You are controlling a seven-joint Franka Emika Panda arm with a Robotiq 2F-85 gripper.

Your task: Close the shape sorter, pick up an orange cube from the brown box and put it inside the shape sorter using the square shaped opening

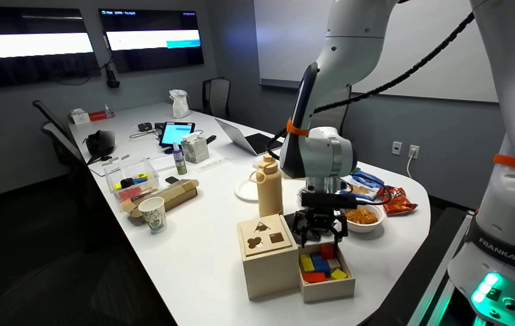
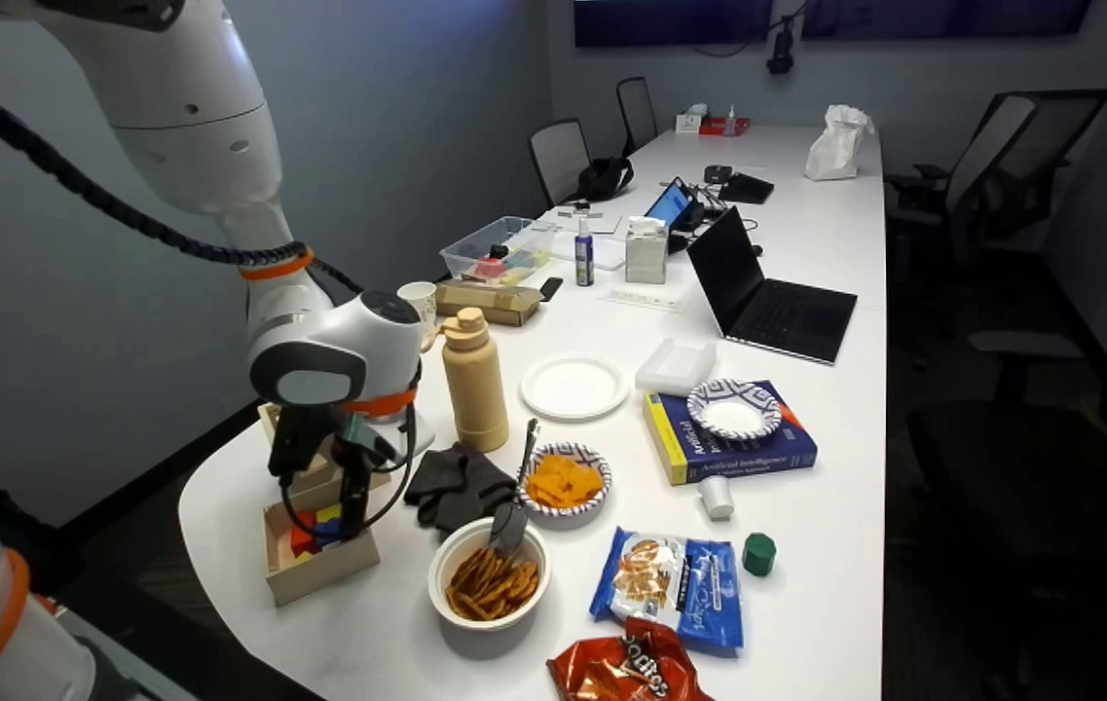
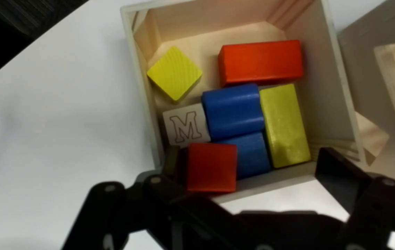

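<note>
Red-orange block (image 3: 212,167) sat in the wooden box (image 3: 322,90) under the claw (image 1: 319,246), just beside one finger — jaws spread, nothing gripped. That off-centre, closing probably risked the other finger snagging the long yellow block (image 3: 285,126) or box wall.
</note>
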